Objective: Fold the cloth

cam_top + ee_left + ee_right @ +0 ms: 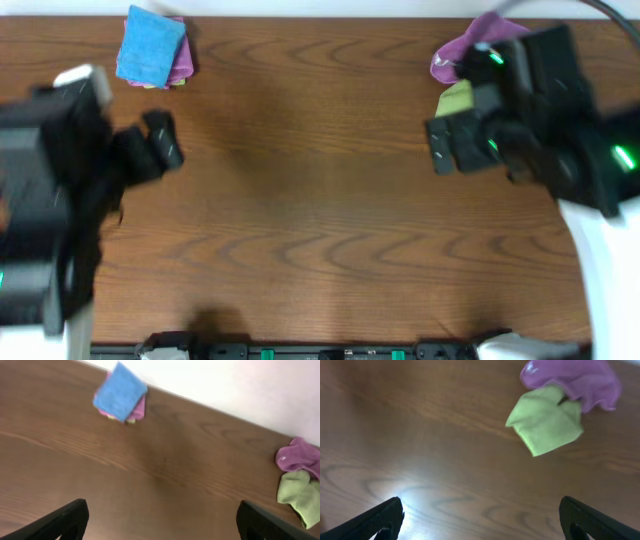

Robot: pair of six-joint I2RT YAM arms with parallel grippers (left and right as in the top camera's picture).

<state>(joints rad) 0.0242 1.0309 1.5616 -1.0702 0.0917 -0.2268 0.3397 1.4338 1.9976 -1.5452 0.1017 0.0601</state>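
The sky-blue cloth lies folded into a small square at the far left of the table, on top of a purple cloth; it also shows in the left wrist view. My left gripper is open and empty, nearer the table's front than the blue cloth, with bare wood between its fingers. My right gripper is open and empty at the right side, over bare wood.
A crumpled purple cloth and a yellow-green cloth lie at the far right, partly under my right arm; both show in the right wrist view. A purple cloth edge sticks out under the blue one.
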